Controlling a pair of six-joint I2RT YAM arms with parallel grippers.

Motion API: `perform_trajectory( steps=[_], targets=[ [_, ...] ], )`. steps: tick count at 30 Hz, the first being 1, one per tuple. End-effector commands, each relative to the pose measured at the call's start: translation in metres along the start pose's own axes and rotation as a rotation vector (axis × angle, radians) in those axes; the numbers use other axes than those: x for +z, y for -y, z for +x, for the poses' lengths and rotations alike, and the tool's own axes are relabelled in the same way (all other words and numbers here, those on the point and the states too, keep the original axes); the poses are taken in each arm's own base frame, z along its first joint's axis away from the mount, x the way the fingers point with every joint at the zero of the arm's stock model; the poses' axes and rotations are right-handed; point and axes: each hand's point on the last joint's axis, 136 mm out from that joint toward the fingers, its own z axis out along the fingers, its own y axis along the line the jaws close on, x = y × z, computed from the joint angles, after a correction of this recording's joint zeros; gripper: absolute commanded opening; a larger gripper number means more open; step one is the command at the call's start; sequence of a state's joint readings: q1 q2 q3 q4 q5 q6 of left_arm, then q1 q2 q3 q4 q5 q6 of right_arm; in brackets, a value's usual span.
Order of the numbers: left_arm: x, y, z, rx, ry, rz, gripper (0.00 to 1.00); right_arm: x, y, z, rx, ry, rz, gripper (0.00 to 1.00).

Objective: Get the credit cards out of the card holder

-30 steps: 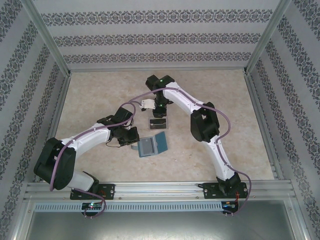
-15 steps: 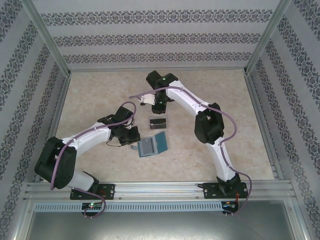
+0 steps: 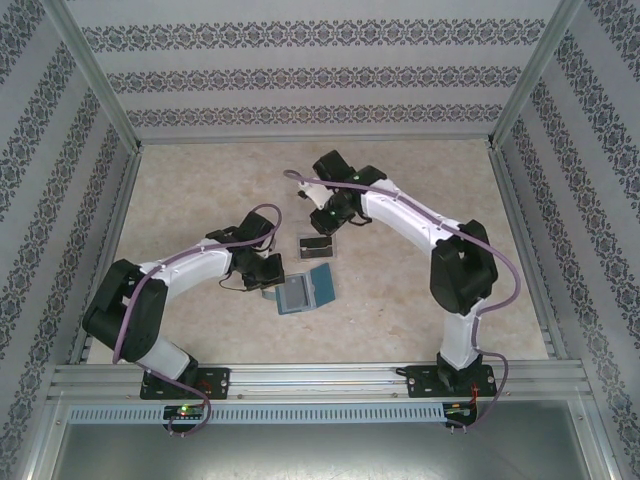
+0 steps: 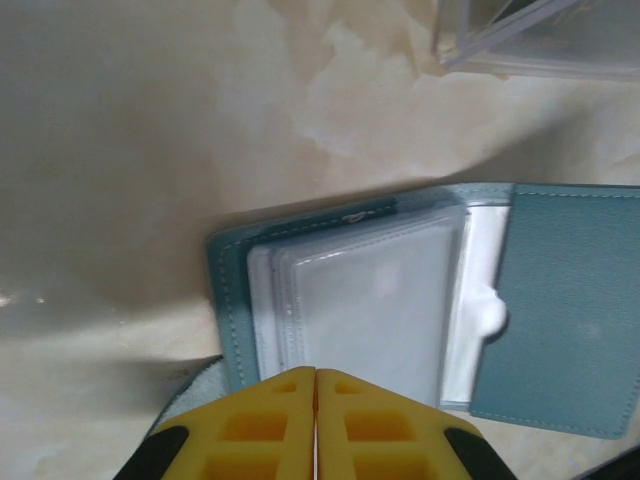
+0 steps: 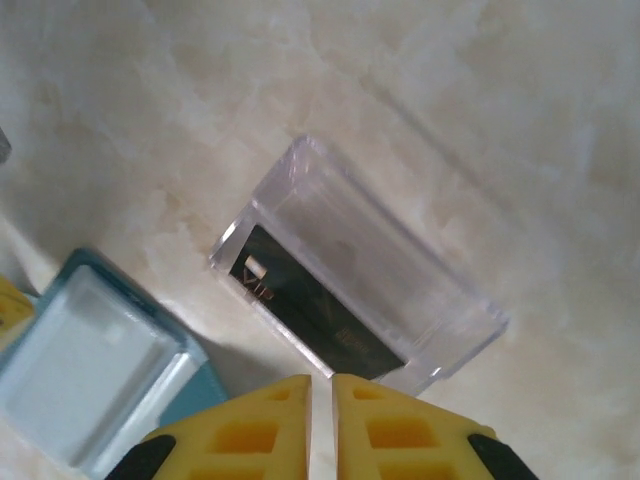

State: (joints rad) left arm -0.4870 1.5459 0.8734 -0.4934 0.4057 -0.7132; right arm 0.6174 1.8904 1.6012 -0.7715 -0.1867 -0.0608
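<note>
The teal card holder (image 3: 319, 285) lies open on the table, its clear sleeves (image 4: 365, 295) facing up beside the bare teal panel (image 4: 575, 300). Whether the sleeves hold credit cards I cannot tell. My left gripper (image 4: 316, 372) is shut, its yellow tips over the near edge of the sleeves, at the holder's left side (image 3: 268, 276). One dark credit card (image 5: 318, 315) lies inside a clear plastic box (image 5: 400, 270) just behind the holder. My right gripper (image 5: 322, 380) hovers above that box (image 3: 318, 246) with its jaws almost together and nothing between them.
The holder (image 5: 85, 365) and the box sit close together mid-table. The box's corner (image 4: 540, 35) shows at the top right of the left wrist view. Patterned walls and metal rails (image 3: 110, 230) enclose the marbled tabletop (image 3: 200, 190).
My right arm has risen and its gripper has come off the clear box, leaving the dark card inside. My left gripper stays at the holder's left edge.
</note>
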Motion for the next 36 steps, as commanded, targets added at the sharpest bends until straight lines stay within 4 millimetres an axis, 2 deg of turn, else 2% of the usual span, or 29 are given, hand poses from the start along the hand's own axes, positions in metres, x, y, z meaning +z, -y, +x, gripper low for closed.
perform_trajectory(
  steps=[1, 4, 10, 17, 20, 24, 30, 32, 36],
  targets=[
    [0.000, -0.012, 0.006, 0.036, -0.026, -0.088, 0.08, -0.007, -0.019, -0.004, 0.271, 0.099, -0.107, 0.13],
    [0.002, -0.022, 0.008, 0.041, -0.033, -0.139, 0.08, 0.003, -0.025, 0.023, 0.401, 0.051, -0.138, 0.13],
    [0.008, -0.028, 0.011, 0.059, -0.053, -0.168, 0.07, 0.023, -0.034, 0.069, 0.489, -0.022, -0.138, 0.14],
    [0.017, -0.031, 0.009, 0.086, -0.075, -0.185, 0.06, 0.030, -0.043, 0.103, 0.535, -0.055, -0.130, 0.12],
    [0.019, -0.026, 0.008, 0.090, -0.079, -0.162, 0.06, 0.027, -0.045, 0.110, 0.544, -0.051, -0.118, 0.12],
    [0.020, -0.018, 0.009, 0.094, -0.085, -0.129, 0.05, 0.016, -0.034, 0.115, 0.549, -0.029, -0.018, 0.12],
    [0.024, -0.013, 0.021, 0.092, -0.116, -0.093, 0.05, -0.008, -0.030, 0.106, 0.585, 0.034, 0.031, 0.14],
    [0.023, -0.012, 0.023, 0.087, -0.113, -0.089, 0.05, -0.017, -0.032, 0.103, 0.605, 0.042, 0.027, 0.14],
    [0.020, -0.008, 0.027, 0.073, -0.104, -0.064, 0.05, -0.027, -0.049, 0.091, 0.623, 0.065, -0.061, 0.15]
  ],
)
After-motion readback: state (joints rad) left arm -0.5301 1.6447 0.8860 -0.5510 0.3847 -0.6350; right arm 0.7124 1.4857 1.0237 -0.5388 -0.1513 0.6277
